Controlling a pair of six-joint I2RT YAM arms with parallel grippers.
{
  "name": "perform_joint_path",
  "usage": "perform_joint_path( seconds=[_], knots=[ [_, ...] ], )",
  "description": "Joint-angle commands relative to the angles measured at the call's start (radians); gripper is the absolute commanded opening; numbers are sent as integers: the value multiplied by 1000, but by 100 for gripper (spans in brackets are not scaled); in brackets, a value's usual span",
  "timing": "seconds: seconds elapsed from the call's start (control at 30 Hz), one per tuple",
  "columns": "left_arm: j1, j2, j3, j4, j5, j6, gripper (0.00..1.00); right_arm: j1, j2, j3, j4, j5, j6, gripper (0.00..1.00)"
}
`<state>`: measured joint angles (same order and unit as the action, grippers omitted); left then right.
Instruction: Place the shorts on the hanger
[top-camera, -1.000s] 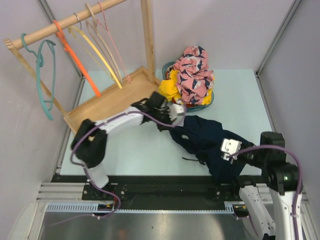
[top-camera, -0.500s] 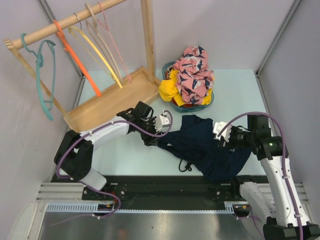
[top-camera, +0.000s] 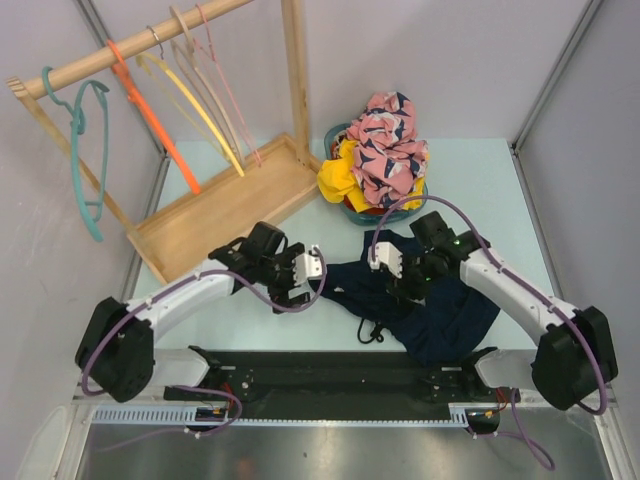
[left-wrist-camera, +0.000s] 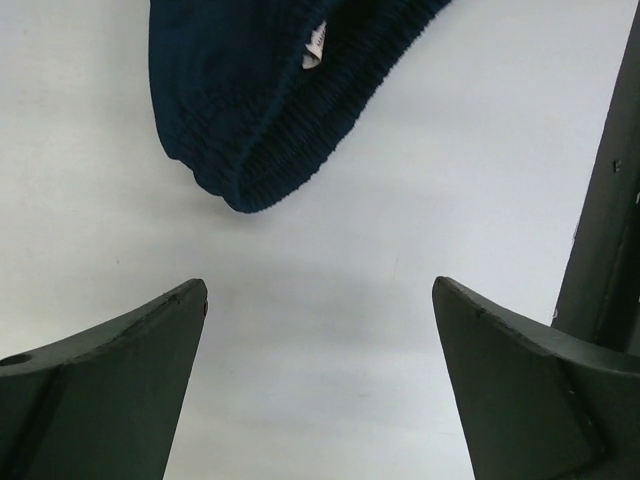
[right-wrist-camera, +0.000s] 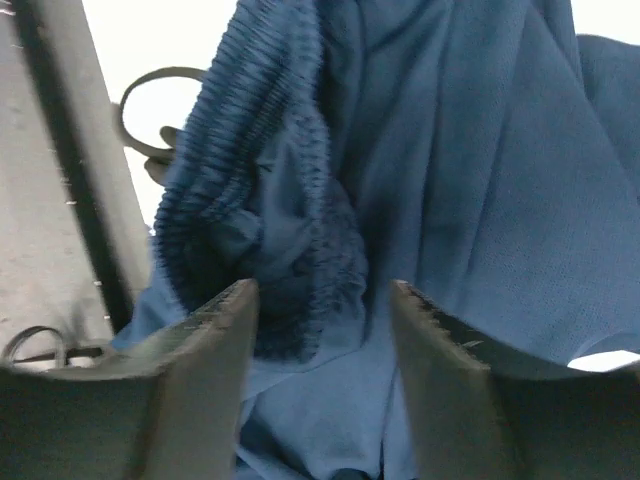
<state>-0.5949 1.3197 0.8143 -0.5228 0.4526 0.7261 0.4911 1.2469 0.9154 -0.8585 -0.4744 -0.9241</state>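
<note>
On the table (top-camera: 480, 190) the shorts (top-camera: 440, 305) lie crumpled, spread beneath and beyond the right gripper (top-camera: 385, 262). The hanger (top-camera: 240, 115) hangs on the rack (top-camera: 150, 45), well beyond the left gripper (top-camera: 308, 272). That one gapes wide and empty, the waistband's end just ahead of it. The right one's jaws stand apart over bunched waistband, pinching nothing.

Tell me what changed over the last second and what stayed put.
Both grippers let go of the dark navy-blue fabric shorts. The left gripper opened wide and pulled back toward the near-left, clear of the fabric. The right gripper opened and swung left to hover over the shorts. The thin pale-pink wire hanger on the wooden rail and the teal laundry basket stayed put.
</note>
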Motion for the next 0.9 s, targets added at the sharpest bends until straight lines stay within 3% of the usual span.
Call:
perform_joint_path(
  seconds=[0.0, 0.13, 0.17, 0.23, 0.27, 0.53, 0.87],
  knots=[
    [6, -88, -78, 84, 18, 99, 100, -5, 48, 7, 29, 48, 4, 55],
    [6, -67, -102, 194, -14, 111, 100, -8, 54, -13, -42, 59, -15, 40],
    [4, -57, -104, 219, -14, 121, 100, -6, 48, -19, -42, 66, -13, 30],
    [-2, -27, -106, 295, -14, 125, 100, -6, 37, -32, -37, 92, -4, 19],
    [-8, -16, -106, 320, -20, 134, 100, -8, 36, -32, -39, 100, -2, 1],
    [-129, 94, -126, 441, -90, 305, 100, -124, -79, -32, -39, 122, -10, 0],
    [-206, 226, -27, 518, -144, 191, 100, -221, -179, -30, 7, 175, 50, 0]
  ],
)
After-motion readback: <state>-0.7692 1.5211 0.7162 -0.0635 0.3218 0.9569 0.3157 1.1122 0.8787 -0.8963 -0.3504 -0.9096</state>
